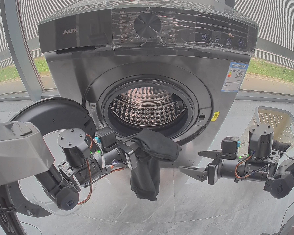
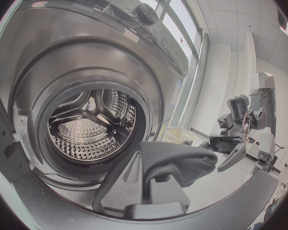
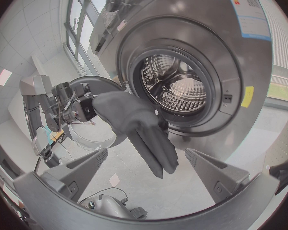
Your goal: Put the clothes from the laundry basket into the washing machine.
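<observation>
A grey front-loading washing machine stands ahead with its round door swung open to the left and a bare steel drum inside. My left gripper is shut on a dark garment just below the drum's opening; the cloth drapes over the fingers and hangs toward the floor. The same dark garment covers the fingers in the left wrist view, with the drum close behind. My right gripper stands open and holds nothing, to the right of the garment. A white laundry basket sits at the right.
The floor is grey tile. Windows and a curved frame stand behind the machine. The open door takes up the room at the left of the drum opening.
</observation>
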